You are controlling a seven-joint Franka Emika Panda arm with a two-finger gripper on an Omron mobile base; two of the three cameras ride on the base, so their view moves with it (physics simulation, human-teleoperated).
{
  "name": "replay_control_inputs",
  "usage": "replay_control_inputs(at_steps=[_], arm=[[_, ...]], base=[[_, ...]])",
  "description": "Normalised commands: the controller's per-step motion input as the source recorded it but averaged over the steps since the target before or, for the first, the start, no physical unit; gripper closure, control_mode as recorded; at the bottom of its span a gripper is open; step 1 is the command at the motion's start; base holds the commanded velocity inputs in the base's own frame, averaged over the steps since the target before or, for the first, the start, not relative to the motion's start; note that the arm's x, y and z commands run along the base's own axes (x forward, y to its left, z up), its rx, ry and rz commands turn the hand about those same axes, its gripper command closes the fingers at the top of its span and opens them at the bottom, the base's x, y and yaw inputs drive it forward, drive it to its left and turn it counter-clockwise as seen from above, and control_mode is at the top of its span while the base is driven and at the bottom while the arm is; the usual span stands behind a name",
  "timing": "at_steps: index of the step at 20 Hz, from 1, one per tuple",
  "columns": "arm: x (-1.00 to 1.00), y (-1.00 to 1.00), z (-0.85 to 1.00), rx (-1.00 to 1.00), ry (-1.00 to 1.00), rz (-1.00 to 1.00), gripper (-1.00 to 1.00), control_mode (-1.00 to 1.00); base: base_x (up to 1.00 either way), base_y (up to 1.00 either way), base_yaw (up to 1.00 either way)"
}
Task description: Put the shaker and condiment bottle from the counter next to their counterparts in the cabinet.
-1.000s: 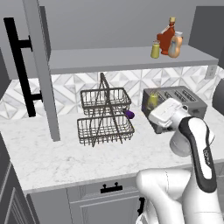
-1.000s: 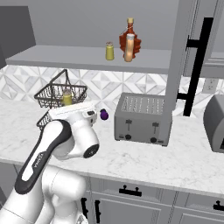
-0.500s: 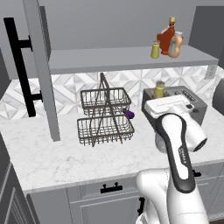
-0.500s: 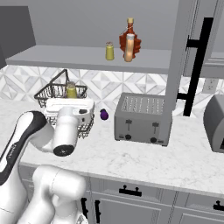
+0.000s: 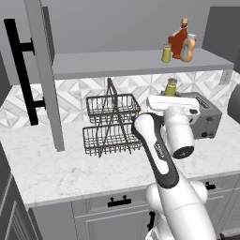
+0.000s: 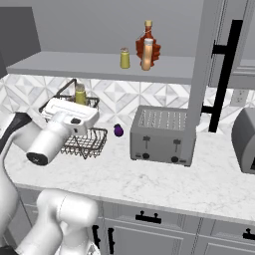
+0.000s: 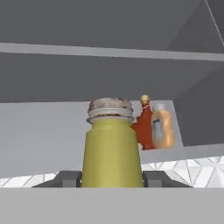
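Gripper: narrowly parted, the two fingertips closed against the sides of the shaker; in the hand view one dark tip sits at 9 o'clock of the shaker base, the other at 3 o'clock.
Shaker location: carried in the air above the counter, in front of the wire basket rack and below the shelf of the cabinet.
Shaker axis: long axis vertical; brownish cap toward 12 o'clock, olive body toward 6 o'clock. Upright in both base views.
Condiment bottle: upright on the shelf, white cap at 12 o'clock, at 3 o'clock of the red bottle; contact between the two apparently present, though the base views do not settle it.
Twin shaker: upright on the shelf, at 9 o'clock of the red bottle, just beside it.
Cabinet door: swung open, black bar handle vertical.
Counter items: toaster at 3 o'clock of the rack in the right base view; small purple object between rack and toaster.
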Motion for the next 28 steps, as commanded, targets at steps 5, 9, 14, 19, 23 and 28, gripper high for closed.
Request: replay_control_inputs(at_steps=[5, 9, 14, 19, 23, 28], arm=[[-0.12, -0.04, 0.51, 0.13, 0.00, -0.23, 1.00, -1.00], [-0.39, -0.01, 0.42, 0.16, 0.00, -0.22, 1.00, -1.00], [-0.35, 0.00, 0.53, 0.08, 0.00, -0.21, 1.00, -1.00], [-0.34, 0.00, 0.73, 0.06, 0.01, -0.17, 1.00, -1.00], [-0.24, 0.02, 0.71, 0.02, 0.10, -0.12, 1.00, -1.00], [-0.08, 0.38, 0.15, -0.07, 0.06, -0.02, 1.00, -1.00]], base=[[0.00, 0.00, 0.00], [0.00, 0.00, 0.00], [0.00, 0.00, 0.00], [0.00, 0.00, 0.00], [0.00, 0.00, 0.00], [0.00, 0.00, 0.00]])
